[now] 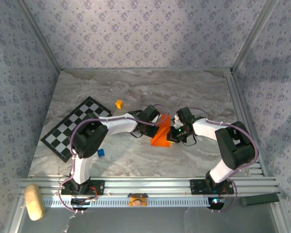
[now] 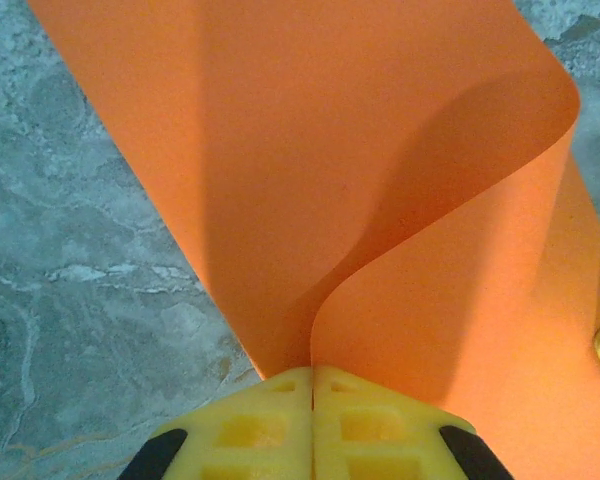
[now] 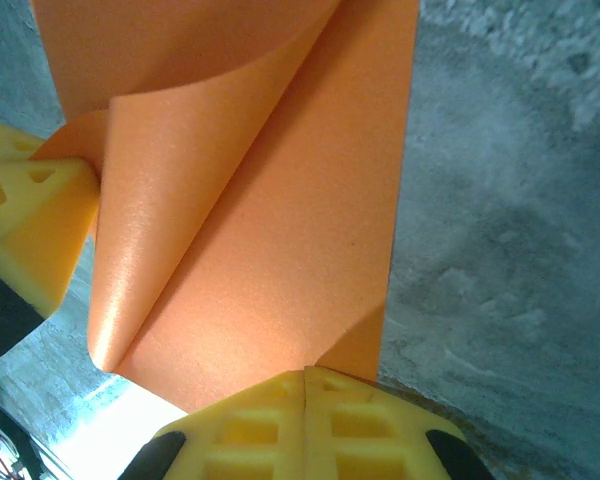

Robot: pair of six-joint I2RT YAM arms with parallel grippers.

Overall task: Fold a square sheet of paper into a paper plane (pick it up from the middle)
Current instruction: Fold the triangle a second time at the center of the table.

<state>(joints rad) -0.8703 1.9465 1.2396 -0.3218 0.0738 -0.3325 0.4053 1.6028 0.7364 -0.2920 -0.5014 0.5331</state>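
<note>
Left arm and right arm: white links, black joint housings, lilac cables looped alongside. Left gripper and right gripper: yellow latticed fingers (black backing at outer edges).

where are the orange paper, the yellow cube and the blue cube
orange paper [image 1: 161,137]: top external view, its lower flat part
yellow cube [image 1: 119,104]: top external view, its top face
blue cube [image 1: 101,152]: top external view, its top face

robot lab enclosure, patterned wallpaper walls, marble-look table (aluminium mounting rail)
</note>
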